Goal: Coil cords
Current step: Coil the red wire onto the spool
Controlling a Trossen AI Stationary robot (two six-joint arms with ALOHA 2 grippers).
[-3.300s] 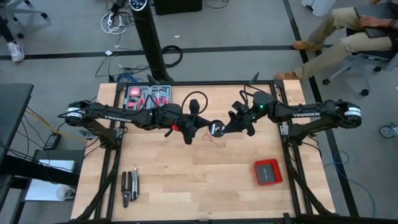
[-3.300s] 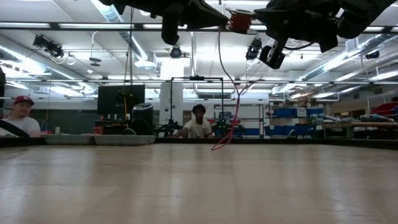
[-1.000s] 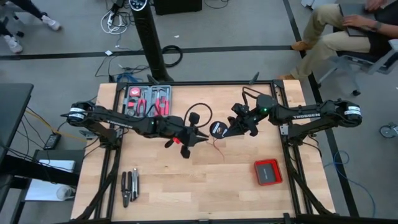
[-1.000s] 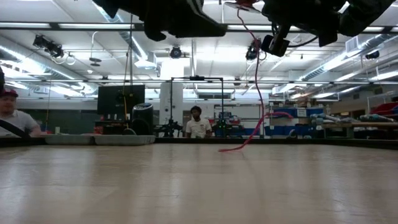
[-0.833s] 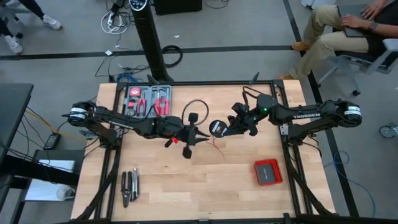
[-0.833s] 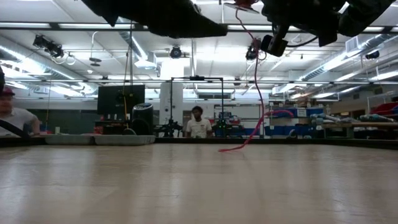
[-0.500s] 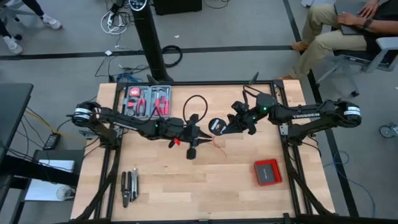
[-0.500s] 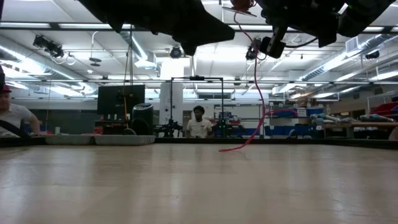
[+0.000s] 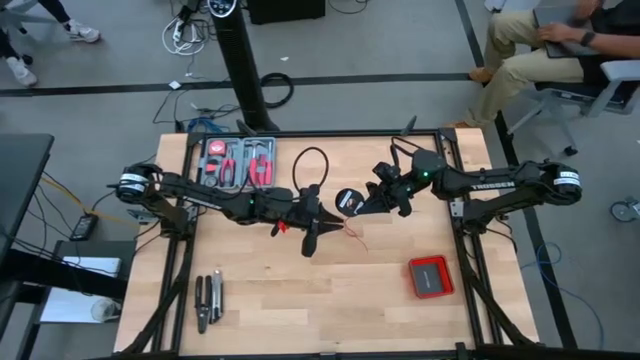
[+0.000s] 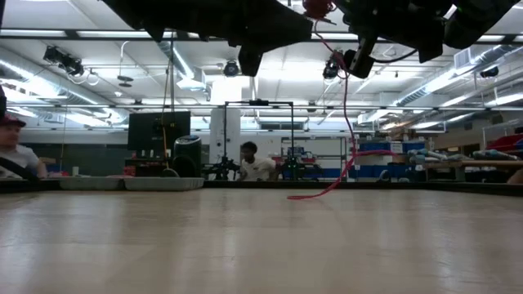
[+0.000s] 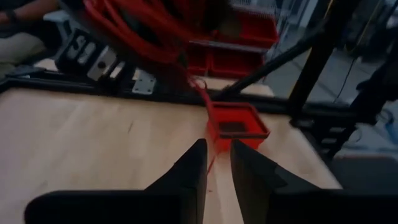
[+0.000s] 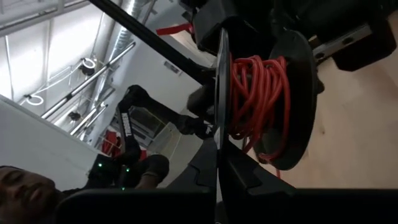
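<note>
High view: left gripper (image 9: 309, 243) has swung from beside the spool (image 9: 347, 200) toward mid-worktop, jaws slightly apart around the loose red wire (image 9: 352, 236). Right gripper (image 9: 364, 206), jaws pressed together, holds the spool; winding remains unfinished.

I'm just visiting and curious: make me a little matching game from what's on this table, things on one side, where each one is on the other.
Things:
1. black spool
2. red box
3. tool tray
4. pliers

Places:
A. near the table's front left edge
B. back left of the table
D. front right of the table
C. held up in the right gripper

Pairs: 1-C, 2-D, 3-B, 4-A
</note>
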